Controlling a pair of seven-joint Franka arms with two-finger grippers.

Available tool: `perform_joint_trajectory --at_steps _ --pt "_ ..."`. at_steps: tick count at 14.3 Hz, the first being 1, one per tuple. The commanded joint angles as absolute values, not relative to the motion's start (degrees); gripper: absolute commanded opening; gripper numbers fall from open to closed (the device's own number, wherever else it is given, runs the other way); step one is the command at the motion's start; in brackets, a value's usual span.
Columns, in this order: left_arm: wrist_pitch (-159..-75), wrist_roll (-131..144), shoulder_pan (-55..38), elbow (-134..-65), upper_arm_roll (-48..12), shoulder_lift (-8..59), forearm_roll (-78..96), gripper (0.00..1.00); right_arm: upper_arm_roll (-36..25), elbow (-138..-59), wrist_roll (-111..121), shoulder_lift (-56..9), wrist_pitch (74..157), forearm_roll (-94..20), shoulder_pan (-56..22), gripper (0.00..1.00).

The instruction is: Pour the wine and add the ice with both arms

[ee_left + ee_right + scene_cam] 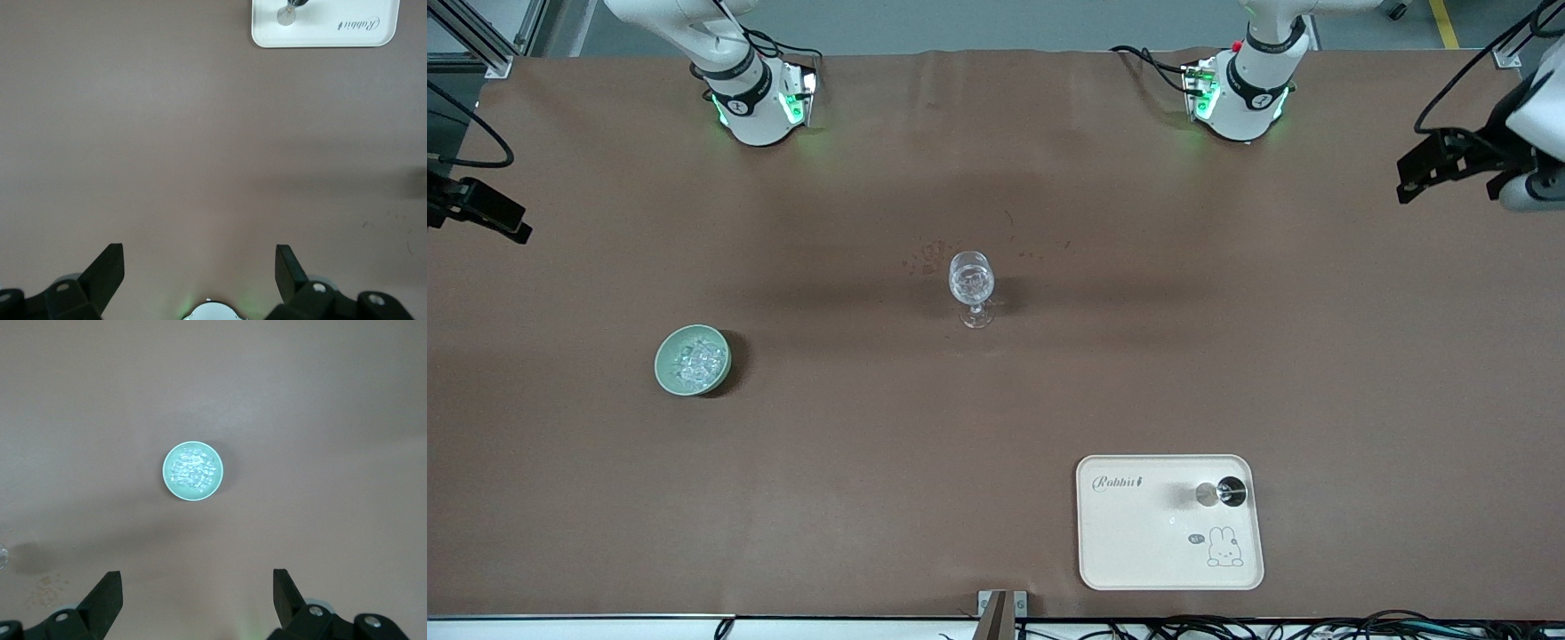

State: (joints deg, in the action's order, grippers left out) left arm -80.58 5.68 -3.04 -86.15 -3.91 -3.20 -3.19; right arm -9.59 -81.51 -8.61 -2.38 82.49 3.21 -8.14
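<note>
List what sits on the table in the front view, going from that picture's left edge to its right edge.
green bowl holding the ice → stemmed glass → cream rabbit tray → small metal item standing on that tray.

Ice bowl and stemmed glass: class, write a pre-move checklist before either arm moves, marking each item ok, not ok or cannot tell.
1. Ice heaped in the green bowl: ok.
2. Stemmed glass upright mid-table: ok.
3. Left gripper open, over bare table: ok.
4. Right gripper open, high over the table with the bowl in view: ok.
5. Wine bottle in view: not ok; only a small metal piece on the tray.
</note>
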Motion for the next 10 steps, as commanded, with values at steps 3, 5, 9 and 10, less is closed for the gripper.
perform_joint_trajectory --at_steps 3,5,9,10 --pt "-83.67 6.41 -3.51 -93.34 -4.21 -8.26 -2.46 1.00 -10.72 -83.50 -7.82 -1.05 83.06 0.09 -7.91 1.00" --pt "-83.76 6.42 -3.43 -93.86 -5.53 -8.35 -2.46 1.00 -11.25 -83.50 -4.67 -1.05 83.14 0.09 -7.91 1.00" --pt "-84.38 6.50 -3.17 -94.13 -5.71 -8.35 -2.46 1.00 -11.25 -83.50 -4.57 -1.14 83.32 0.09 -7.82 1.00" --pt "-84.46 6.59 -2.90 -94.57 -5.71 -8.44 -2.37 1.00 -11.25 -83.50 -4.48 -1.14 83.23 0.09 -7.82 1.00"
